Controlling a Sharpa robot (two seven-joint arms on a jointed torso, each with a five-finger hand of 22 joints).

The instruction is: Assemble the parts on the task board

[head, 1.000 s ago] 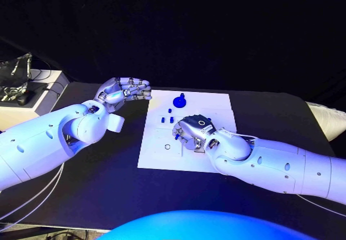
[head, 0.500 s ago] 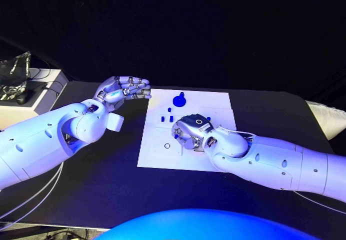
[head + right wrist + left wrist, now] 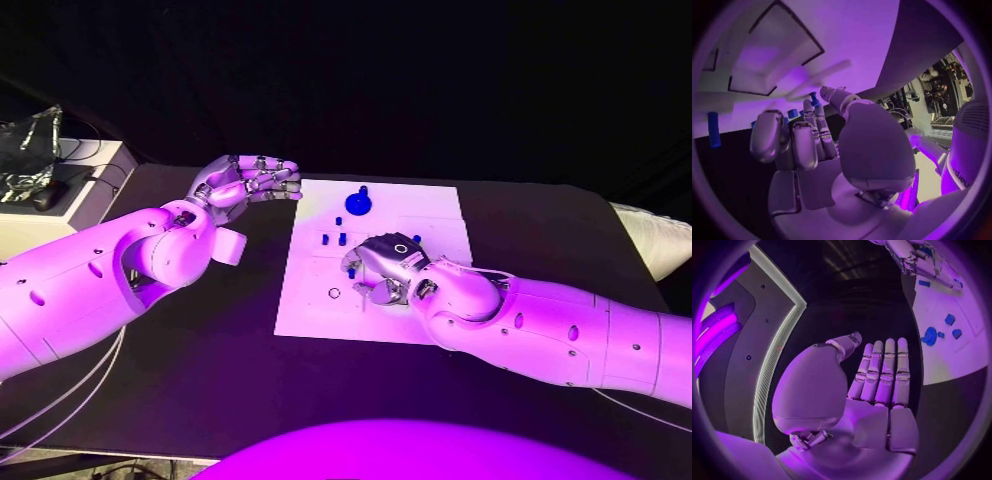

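I see the white board [image 3: 433, 205] mid-surface, small blue parts [image 3: 335, 239] standing on it. Right hand [image 3: 382, 265] hovers over them, fingers curled; grip unclear. Left hand [image 3: 248, 180] beside board, holding nothing, fingers straight.

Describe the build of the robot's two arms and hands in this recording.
Both arms have smooth, rounded white shells with small dark dots at the joints. The left hand and right hand are silver metal with segmented fingers; the right hand's back carries a small white ring mark. Thin pale cables run under the left arm.
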